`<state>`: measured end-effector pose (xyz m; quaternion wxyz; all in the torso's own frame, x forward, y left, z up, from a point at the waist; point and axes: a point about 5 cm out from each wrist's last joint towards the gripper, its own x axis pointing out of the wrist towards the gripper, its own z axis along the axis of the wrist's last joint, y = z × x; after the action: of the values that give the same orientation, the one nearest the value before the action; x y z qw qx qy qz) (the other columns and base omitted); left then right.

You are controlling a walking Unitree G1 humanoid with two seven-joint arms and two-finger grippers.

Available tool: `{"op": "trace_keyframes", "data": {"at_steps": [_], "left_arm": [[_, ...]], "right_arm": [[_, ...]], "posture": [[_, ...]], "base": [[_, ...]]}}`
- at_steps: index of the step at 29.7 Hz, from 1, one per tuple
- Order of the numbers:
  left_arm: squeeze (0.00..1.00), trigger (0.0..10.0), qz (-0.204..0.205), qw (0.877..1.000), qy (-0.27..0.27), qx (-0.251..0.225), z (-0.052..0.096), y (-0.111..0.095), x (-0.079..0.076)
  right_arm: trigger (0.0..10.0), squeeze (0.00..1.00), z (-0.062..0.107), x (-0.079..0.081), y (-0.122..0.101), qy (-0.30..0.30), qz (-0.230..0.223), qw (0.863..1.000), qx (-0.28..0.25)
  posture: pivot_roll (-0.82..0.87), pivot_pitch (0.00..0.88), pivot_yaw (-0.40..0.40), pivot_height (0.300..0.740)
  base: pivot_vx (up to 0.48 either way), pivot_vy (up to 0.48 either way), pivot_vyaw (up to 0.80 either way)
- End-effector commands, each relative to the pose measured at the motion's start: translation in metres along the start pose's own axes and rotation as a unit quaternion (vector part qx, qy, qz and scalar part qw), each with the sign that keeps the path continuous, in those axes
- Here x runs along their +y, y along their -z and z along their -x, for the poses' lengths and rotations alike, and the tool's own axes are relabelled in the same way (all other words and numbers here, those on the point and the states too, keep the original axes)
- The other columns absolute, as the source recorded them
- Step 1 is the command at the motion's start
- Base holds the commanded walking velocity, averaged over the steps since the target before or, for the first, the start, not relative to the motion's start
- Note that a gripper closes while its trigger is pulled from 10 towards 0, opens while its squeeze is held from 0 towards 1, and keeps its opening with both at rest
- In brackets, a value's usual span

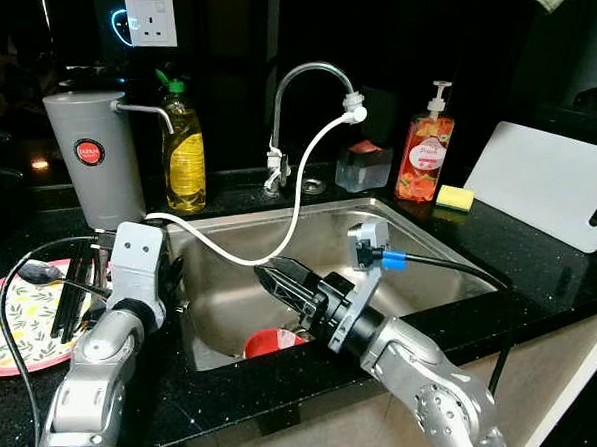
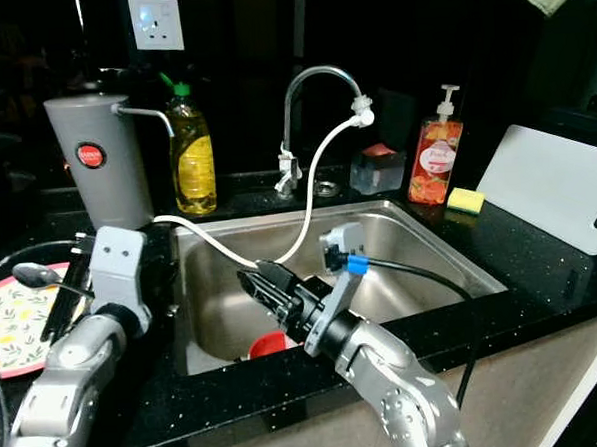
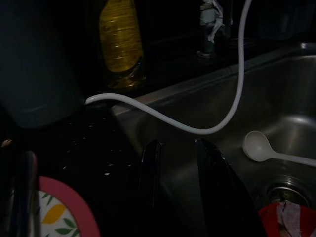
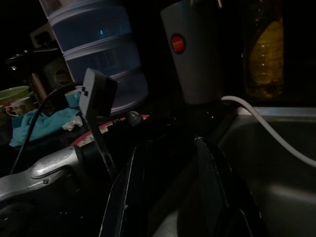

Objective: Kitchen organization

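Observation:
A steel sink (image 1: 232,297) holds a red bowl (image 1: 273,342) near its drain and a white ladle-like spoon (image 3: 256,146) on its floor. My right gripper (image 1: 266,275) hangs over the sink above the red bowl, pointing left, open with nothing between its fingers. My left gripper (image 3: 177,145) is at the sink's left rim, open and empty. My left wrist (image 1: 135,257) stands beside a lemon-patterned plate (image 1: 6,334) carrying a metal spoon (image 1: 36,270) and dark chopsticks (image 1: 76,285).
A white hose (image 1: 297,199) droops from the faucet (image 1: 306,83) across the sink to a grey dispenser (image 1: 95,159). Behind the sink stand a yellow dish-soap bottle (image 1: 182,149) and an orange pump bottle (image 1: 424,157), with a yellow sponge (image 1: 455,197). A white cutting board (image 1: 552,185) lies right.

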<state>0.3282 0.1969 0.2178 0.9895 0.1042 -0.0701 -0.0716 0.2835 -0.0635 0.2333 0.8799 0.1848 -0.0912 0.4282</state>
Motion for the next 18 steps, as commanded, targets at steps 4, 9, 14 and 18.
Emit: {"op": "trace_keyframes", "data": {"at_steps": [4, 9, 14, 18], "left_arm": [[0.0, 10.0, -0.005, 1.0, -0.001, 0.002, 0.0011, 0.0008, -0.0059], [0.0, 10.0, -0.011, 1.0, -0.006, 0.001, 0.0012, 0.0003, -0.0069], [0.0, 10.0, -0.011, 1.0, -0.01, 0.0, 0.0008, 0.0004, -0.0074], [0.0, 10.0, -0.009, 1.0, -0.016, -0.001, 0.0006, -0.0004, -0.0057]], "right_arm": [[10.0, 0.0, 0.0015, -0.004, 0.0001, 0.012, 0.003, 1.0, -0.002], [10.0, 0.0, 0.0009, -0.0055, 0.0007, 0.018, 0.002, 1.0, -0.003], [10.0, 0.0, -0.0016, -0.0078, 0.0001, 0.029, 0.003, 1.0, -0.004], [10.0, 0.0, -0.0013, -0.0099, -0.0004, 0.035, 0.006, 0.999, -0.002]], "posture": [[-0.02, 0.0, -0.084, 0.74], [-0.02, 0.0, -0.092, 0.74], [-0.02, 0.0, -0.1, 0.74], [-0.03, 0.0, -0.102, 0.74]], "base": [[0.0, 0.0, 0.0], [0.0, 0.0, 0.0], [0.0, 0.0, 0.0], [0.0, 0.0, 0.0]]}}
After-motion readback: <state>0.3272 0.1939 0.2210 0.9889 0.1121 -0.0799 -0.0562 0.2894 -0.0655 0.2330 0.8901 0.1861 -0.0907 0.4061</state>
